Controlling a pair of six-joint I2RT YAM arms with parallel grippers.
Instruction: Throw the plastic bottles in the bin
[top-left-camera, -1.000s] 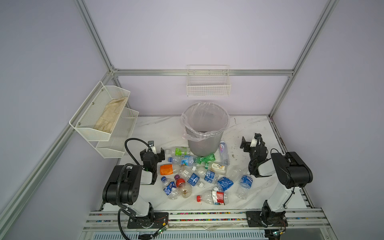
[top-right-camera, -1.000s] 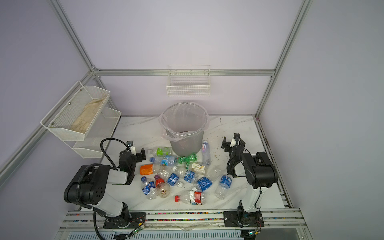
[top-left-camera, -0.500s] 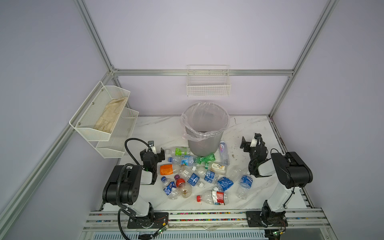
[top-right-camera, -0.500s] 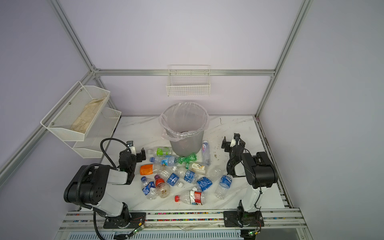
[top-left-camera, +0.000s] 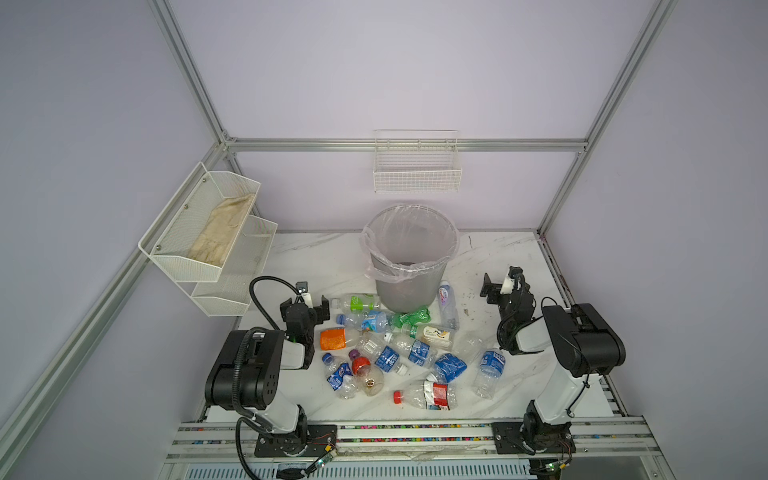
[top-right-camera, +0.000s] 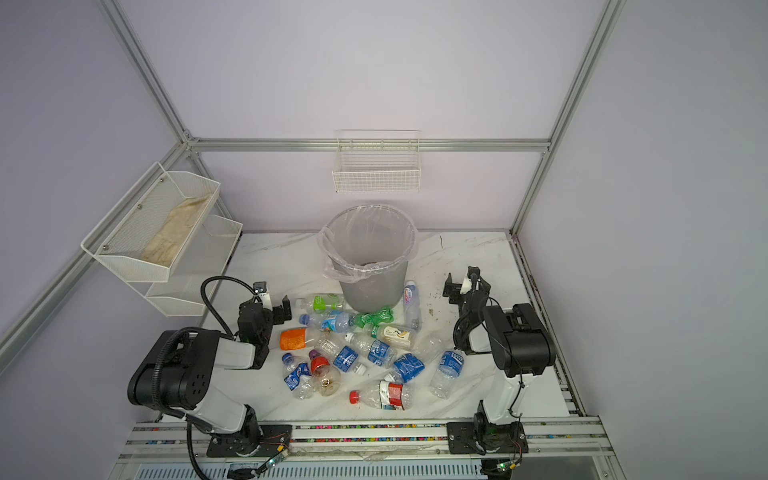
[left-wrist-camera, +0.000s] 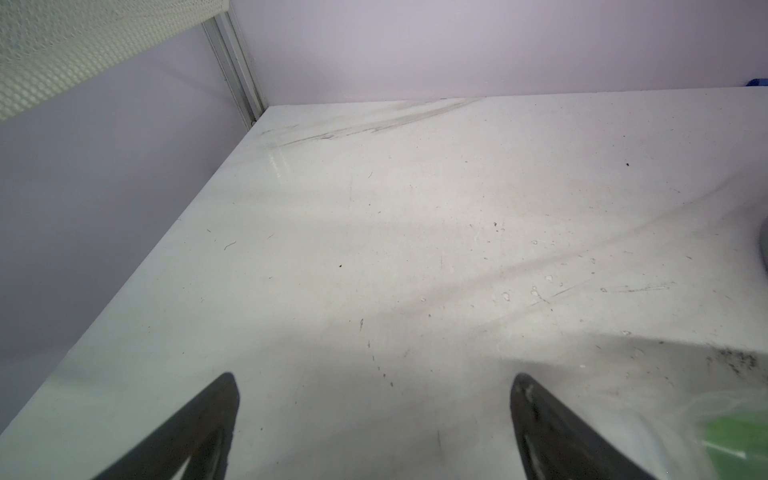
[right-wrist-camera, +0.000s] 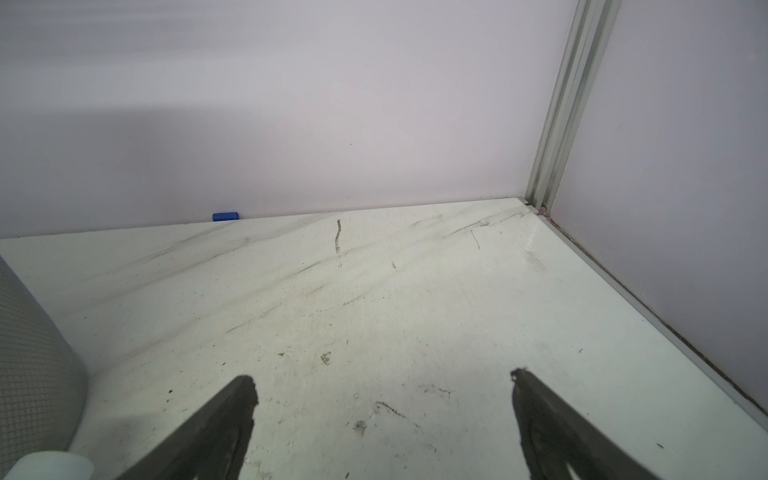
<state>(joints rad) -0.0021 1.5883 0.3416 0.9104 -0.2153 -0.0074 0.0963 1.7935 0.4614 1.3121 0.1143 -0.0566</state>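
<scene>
Left gripper (top-left-camera: 305, 308) of mine is hanging low over the marble tabletop (top-left-camera: 316, 257), jaws spread wide and gripping nothing, with a green-labelled bottle (top-left-camera: 358, 302) lying just beside it. Moving across, the plastic bottles (top-left-camera: 386, 353) are lying scattered between my arms, in front of the grey lined bin (top-left-camera: 409, 286), the nearest ones up against its base. Over on my right, my right gripper (top-left-camera: 501, 284) is hovering spread open too, empty, apart from the pile.

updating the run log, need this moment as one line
left gripper: open, empty | right gripper: open, empty | bottles: lying on table by bin | stage: no pick yet
</scene>
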